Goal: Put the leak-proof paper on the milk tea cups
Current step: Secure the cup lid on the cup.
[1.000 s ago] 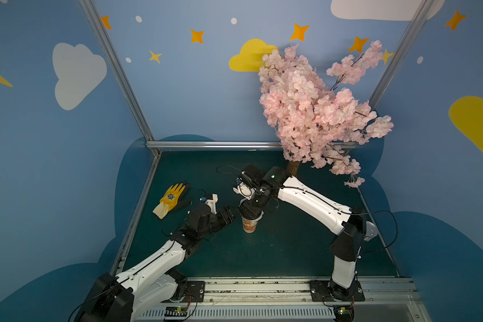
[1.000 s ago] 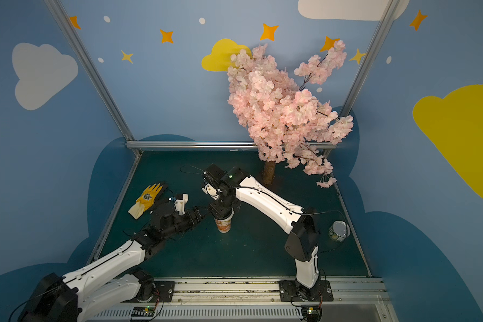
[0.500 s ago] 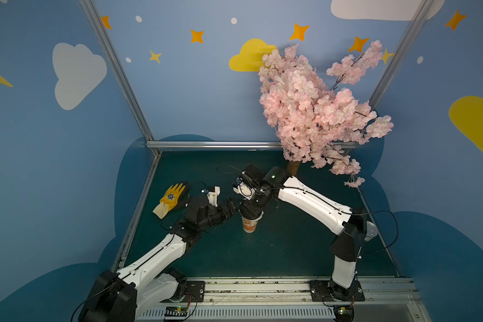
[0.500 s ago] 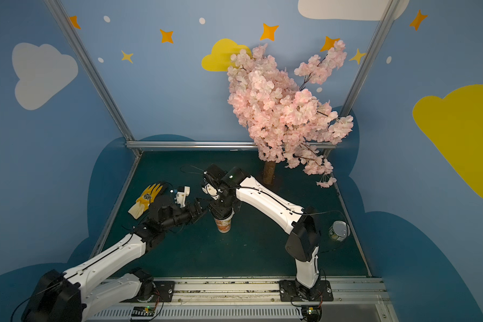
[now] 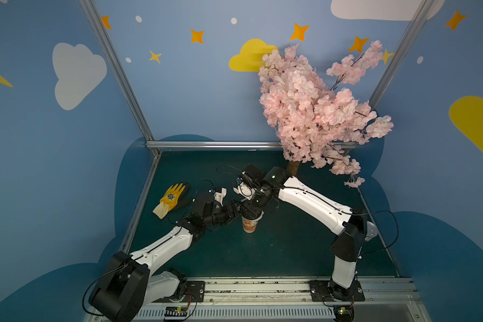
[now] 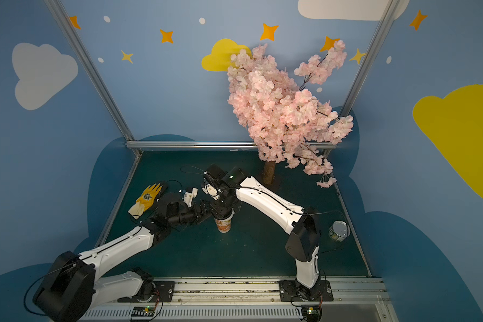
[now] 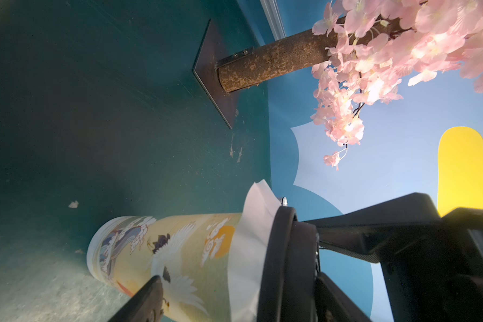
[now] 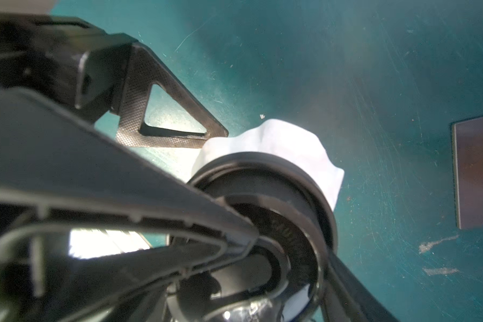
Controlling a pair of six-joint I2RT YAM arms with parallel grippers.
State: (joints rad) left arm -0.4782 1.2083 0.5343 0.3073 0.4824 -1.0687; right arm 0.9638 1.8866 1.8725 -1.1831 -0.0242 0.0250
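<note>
The milk tea cup stands upright mid-table, white with orange print. The leak-proof paper is draped over its mouth, and its white edge hangs down round the rim. A black lid sits on top of the paper. My right gripper comes down from above, shut on that lid. My left gripper is close against the cup's left side with its jaws apart. One of its fingers shows in front of the cup's lower wall.
A yellow glove lies at the left of the table. The blossom tree's trunk rises at the back, on a dark base plate. A silver tin can stands near the right edge.
My left gripper has moved right, from a little way off to right beside the cup. The right arm, lid and cup have stayed put.
</note>
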